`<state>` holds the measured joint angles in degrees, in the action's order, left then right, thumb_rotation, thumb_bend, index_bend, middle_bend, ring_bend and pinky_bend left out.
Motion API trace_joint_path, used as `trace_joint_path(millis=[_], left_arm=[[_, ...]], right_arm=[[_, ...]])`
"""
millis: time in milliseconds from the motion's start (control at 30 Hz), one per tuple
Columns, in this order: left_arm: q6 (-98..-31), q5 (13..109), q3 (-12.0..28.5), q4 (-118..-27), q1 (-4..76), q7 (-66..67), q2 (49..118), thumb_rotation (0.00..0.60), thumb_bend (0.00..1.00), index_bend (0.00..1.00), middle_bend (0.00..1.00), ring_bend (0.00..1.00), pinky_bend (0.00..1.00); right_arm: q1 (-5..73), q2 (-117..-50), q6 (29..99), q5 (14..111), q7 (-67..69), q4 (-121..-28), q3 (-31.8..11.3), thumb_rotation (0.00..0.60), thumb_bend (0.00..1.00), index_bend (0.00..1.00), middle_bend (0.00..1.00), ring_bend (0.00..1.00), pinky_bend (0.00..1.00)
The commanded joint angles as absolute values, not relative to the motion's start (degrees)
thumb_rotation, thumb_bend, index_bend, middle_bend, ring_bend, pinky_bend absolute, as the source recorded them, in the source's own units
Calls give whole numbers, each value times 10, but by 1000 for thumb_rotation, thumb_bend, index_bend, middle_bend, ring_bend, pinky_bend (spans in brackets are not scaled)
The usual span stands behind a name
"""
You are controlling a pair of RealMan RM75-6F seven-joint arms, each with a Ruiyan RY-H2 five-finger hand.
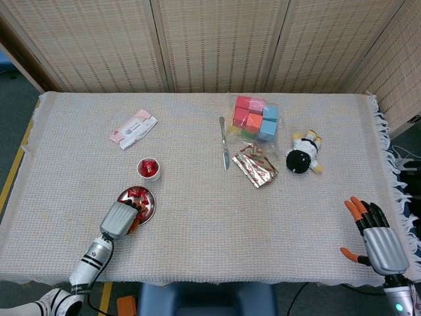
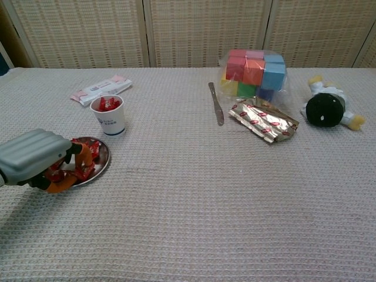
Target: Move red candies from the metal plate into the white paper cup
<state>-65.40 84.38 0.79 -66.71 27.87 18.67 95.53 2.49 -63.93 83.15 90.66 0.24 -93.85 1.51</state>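
cup (image 2: 110,114) print too small to read

Back wall: woven beige wicker screen panels (image 1: 217,43) with pale vertical frame strips between them, running behind the table's far edge in both views.
Side wall: a similar woven panel (image 1: 395,59) angled past the table's far right corner.
Table: a rectangular table covered in a cream waffle-weave cloth (image 1: 197,243), with a frayed fringe (image 1: 396,168) along its right edge.
Floor: dark grey floor (image 1: 14,112) left of the table (a yellow stripe (image 1: 14,168) runs along it).
Light: even and soft, with only faint shadows.
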Motion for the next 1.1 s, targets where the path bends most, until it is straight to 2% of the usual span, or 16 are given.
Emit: trace_joint_path(millis=[33, 300, 567, 1100], left_arm=[[-653, 844, 8, -667, 279, 187, 955, 600, 396, 401, 418, 428, 936], [-645, 836, 10, -661, 279, 182, 957, 600, 401, 451, 481, 496, 976], [-650, 840, 11, -658, 279, 178, 956, 600, 408, 572, 596, 580, 1000], [-648, 824, 27, -647, 282, 170, 956, 600, 485, 644, 679, 619, 1000]], right_arm=[[25, -640, 831, 906, 2, -939, 15, 600, 53, 0, 0, 0, 0], [25, -639, 831, 906, 1, -939, 15, 600, 53, 0, 0, 0, 0], [26, -639, 829, 904, 0, -940, 15, 600, 53, 0, 0, 0, 0], [26, -640, 828, 902, -1, -940, 14, 600, 53, 0, 0, 0, 0]])
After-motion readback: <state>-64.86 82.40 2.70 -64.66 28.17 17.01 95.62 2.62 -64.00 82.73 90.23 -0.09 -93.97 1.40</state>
